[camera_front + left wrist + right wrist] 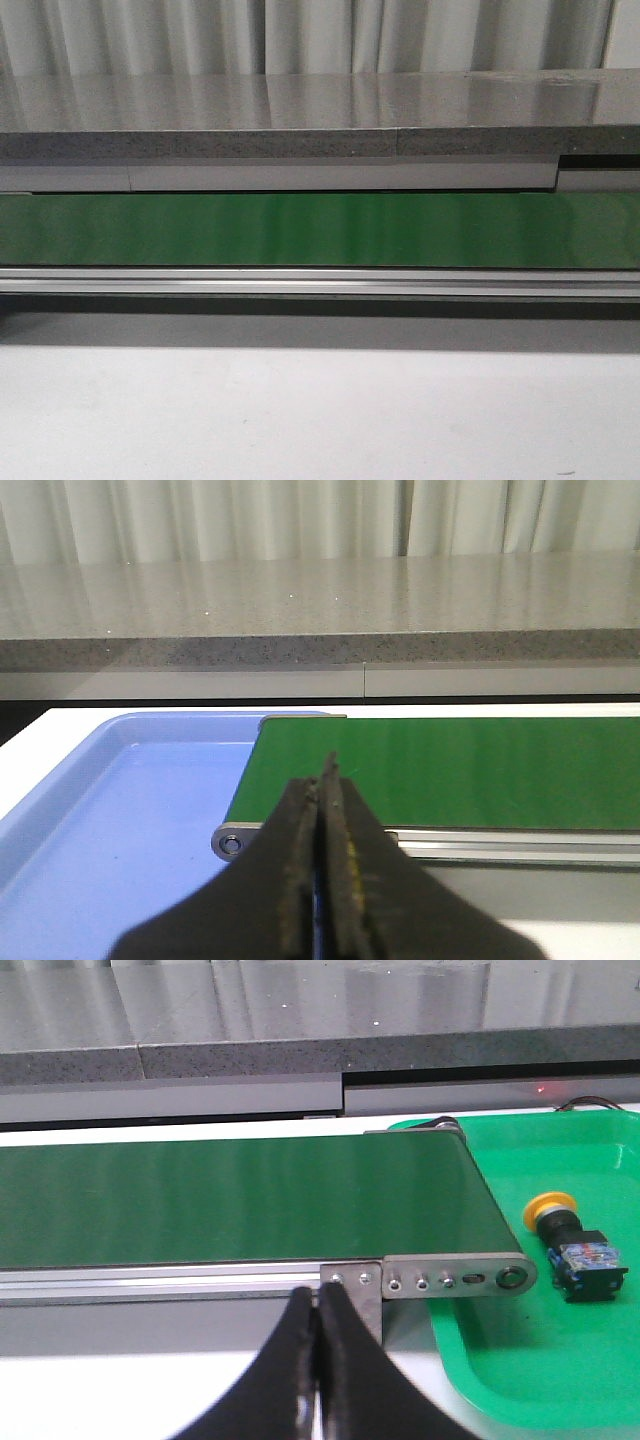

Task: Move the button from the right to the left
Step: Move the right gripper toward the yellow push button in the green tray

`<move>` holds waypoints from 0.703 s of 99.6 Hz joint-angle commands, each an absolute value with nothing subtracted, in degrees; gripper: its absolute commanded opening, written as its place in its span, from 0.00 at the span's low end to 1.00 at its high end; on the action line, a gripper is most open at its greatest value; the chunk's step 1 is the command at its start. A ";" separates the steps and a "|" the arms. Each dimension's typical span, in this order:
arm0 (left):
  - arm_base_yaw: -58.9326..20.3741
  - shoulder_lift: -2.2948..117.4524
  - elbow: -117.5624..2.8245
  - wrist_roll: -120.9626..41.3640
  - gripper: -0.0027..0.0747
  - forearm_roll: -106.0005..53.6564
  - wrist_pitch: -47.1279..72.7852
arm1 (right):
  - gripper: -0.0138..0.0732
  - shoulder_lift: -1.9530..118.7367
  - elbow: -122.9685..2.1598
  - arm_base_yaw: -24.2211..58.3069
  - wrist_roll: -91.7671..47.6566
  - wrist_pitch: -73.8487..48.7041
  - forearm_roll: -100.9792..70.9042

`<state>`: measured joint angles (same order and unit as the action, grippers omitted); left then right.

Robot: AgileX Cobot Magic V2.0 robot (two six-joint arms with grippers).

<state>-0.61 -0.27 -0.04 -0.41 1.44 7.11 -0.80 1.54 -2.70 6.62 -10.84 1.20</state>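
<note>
the button is seen lying on its side in the green tray, which sits at one end of the green conveyor belt. its long axis runs from the yellow-orange cap, which is turned toward the far counter and slightly toward the belt, down to the black body with blue-white marks, which is turned toward the near rim of the tray. it is placed just beside the belt's end roller bracket, apart from it. the right gripper is held low in front of the belt frame, its jaws pressed together with nothing between them. the left gripper is likewise closed and empty, above the belt's other end, where a blue tray is seen. in the front view only the belt, the counter and the white table are shown.
</note>
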 commanded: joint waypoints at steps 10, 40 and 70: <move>-0.69 -2.09 2.48 0.00 0.01 1.43 2.20 | 0.08 -1.69 0.73 -2.84 6.57 -6.54 1.49; -0.69 -2.09 2.48 0.00 0.01 1.43 2.20 | 0.08 -1.69 0.73 -2.84 6.57 -6.54 1.49; -0.69 -2.09 2.48 0.00 0.01 1.43 2.20 | 0.08 -1.72 0.73 -2.84 6.51 -4.02 1.79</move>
<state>-0.61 -0.27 -0.04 -0.41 1.44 7.11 -0.80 1.54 -2.70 6.62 -10.58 1.20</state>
